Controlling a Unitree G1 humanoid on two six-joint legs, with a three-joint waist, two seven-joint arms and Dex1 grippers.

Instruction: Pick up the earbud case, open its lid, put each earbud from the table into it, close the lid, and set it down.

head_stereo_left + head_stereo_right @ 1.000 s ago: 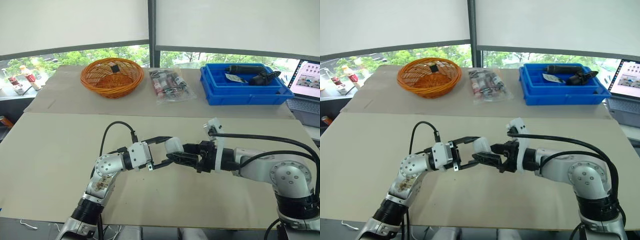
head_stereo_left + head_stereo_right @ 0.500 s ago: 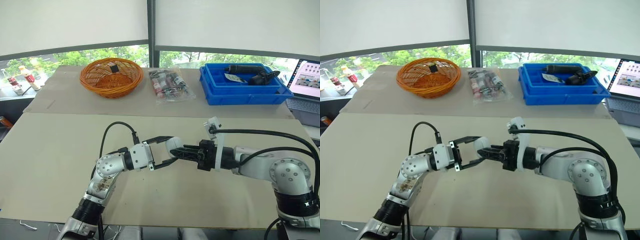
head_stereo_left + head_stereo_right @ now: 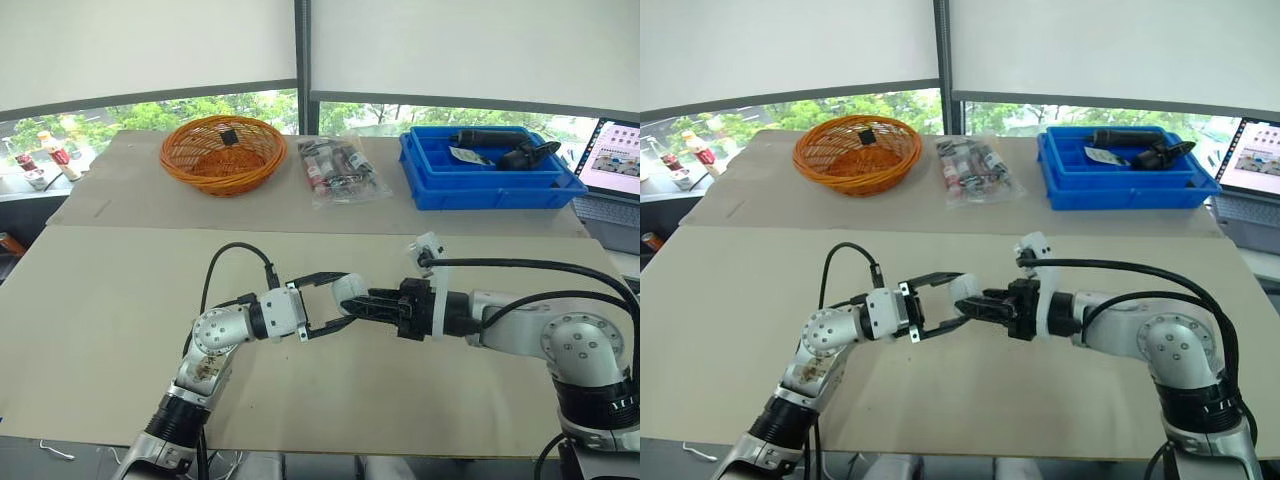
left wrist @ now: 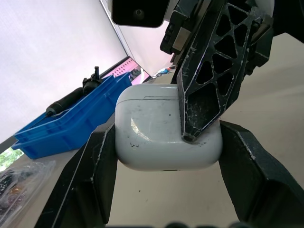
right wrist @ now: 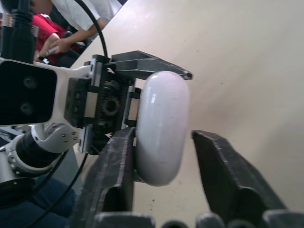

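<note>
Earbud case sits above the middle of the tan table, held up between the two grippers. Along the far edge stand an orange wicker basket, a clear bag of small items and a blue bin holding dark tools, all well apart from the arms. A laptop lies at the far right. In the left wrist view one black finger of the right gripper crosses the front face of the case and covers part of the lid seam.

A second ago the right gripper's fingers were spread wide in front of the case. Now they are drawn in narrow around its end, while the case and the left gripper are where they were.

The left gripper is clamped on the case, one finger against each side. The right gripper straddles it loosely: one finger touches the white shell, and the other stands off with a gap.
</note>
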